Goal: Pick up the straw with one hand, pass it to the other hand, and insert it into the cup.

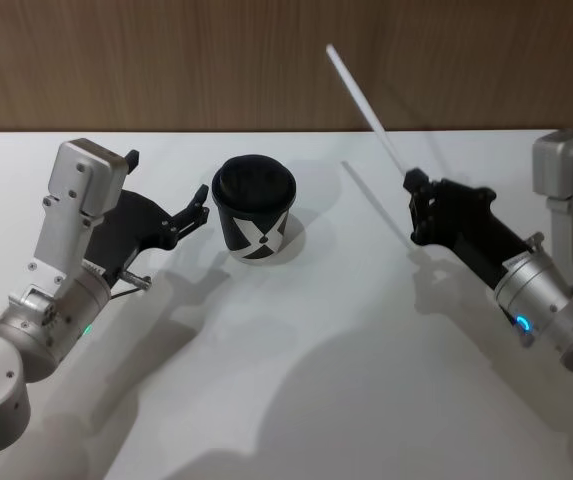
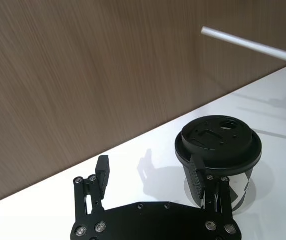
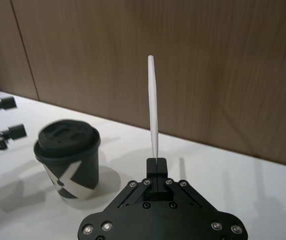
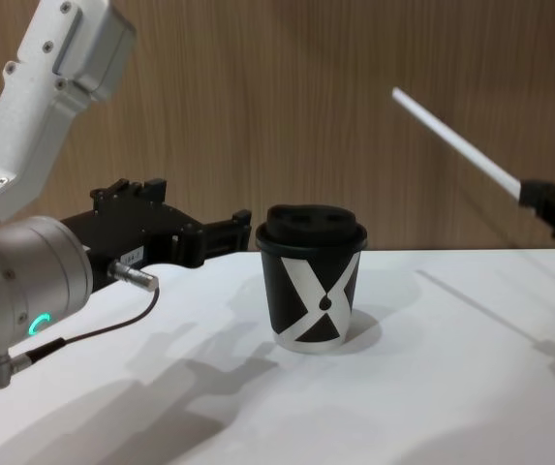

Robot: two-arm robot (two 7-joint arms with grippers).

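The straw [image 1: 366,105] is thin and white and slants up and back from my right gripper [image 1: 413,184], which is shut on its lower end, above the table at the right. In the right wrist view the straw [image 3: 153,105] stands straight up from the closed gripper [image 3: 156,163]. The cup [image 1: 256,210], black with a white X pattern and a black domed lid, stands upright at centre left. My left gripper [image 1: 194,212] is open just left of the cup, holding nothing. In the left wrist view one fingertip [image 2: 197,172] lies close beside the cup [image 2: 217,145].
The white table [image 1: 346,380] stretches wide between and in front of the two arms. A brown wooden wall [image 1: 166,60] runs along its far edge, right behind the cup and the straw's tip.
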